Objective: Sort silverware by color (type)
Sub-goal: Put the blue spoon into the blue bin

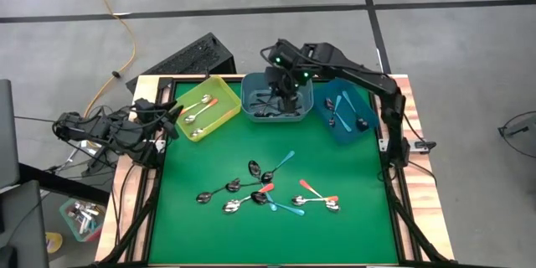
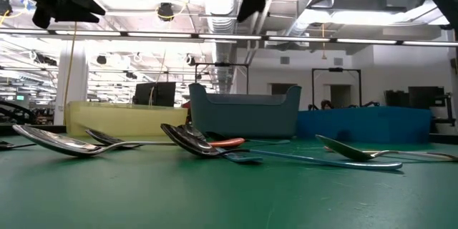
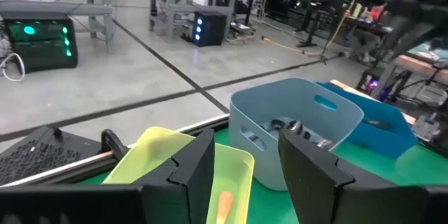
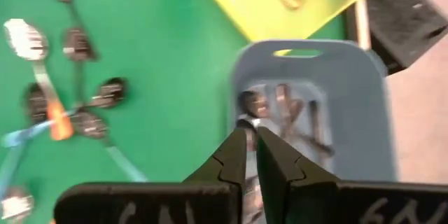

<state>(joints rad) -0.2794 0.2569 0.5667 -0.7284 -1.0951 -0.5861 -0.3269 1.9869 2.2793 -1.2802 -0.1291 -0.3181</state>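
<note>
Hovering over the grey-blue bin at the table's back edge, the right gripper points down with its fingers nearly together and nothing visibly between them. Directly below it, inside that bin, lie several dark metal spoons with plain handles and dull shiny bowls. To one side of it stands the yellow bin, which holds spoons with orange-red handles; to the other side stands the deep blue bin, with teal-handled spoons in it. Out on the green mat, well apart from the right gripper toward the table's front, a loose cluster of spoons lies scattered: shiny bowls, some handles dark metal, some orange-red, some light teal, several crossing or touching one another. The left gripper waits at the table's left edge just beside the yellow bin, its fingers apart and empty, facing across the yellow and grey-blue bins.
</note>
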